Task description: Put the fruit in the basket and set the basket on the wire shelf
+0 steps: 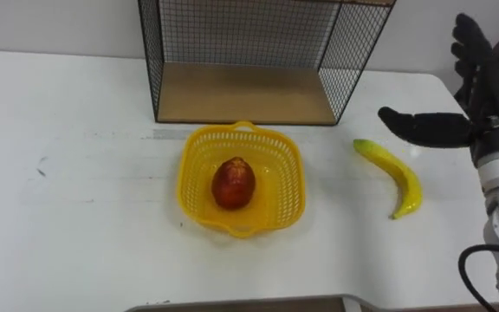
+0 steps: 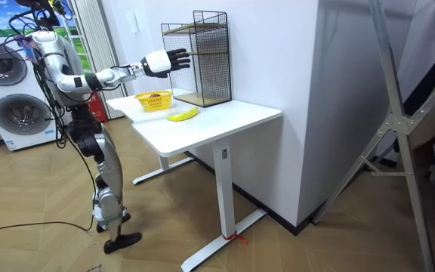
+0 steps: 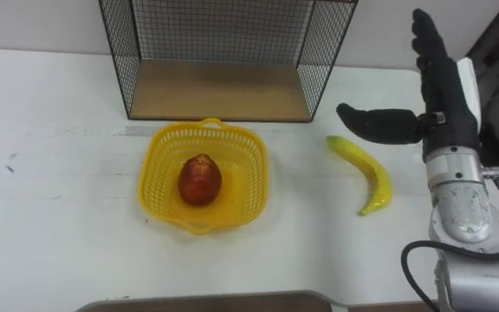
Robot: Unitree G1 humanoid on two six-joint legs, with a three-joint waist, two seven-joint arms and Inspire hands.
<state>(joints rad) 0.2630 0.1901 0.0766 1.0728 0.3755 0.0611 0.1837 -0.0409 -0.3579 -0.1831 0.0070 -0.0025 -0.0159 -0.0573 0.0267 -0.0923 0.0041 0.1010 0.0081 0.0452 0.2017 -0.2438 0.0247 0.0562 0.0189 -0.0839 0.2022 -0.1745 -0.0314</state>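
The right hand is hovering over the table. Its fingers are straight and its thumb is spread wide, and it is holding nothing. The banana is lying near the thumb, not touching it. Farther to the left of the hand, the basket is holding the apple. The shelf is standing behind the basket.
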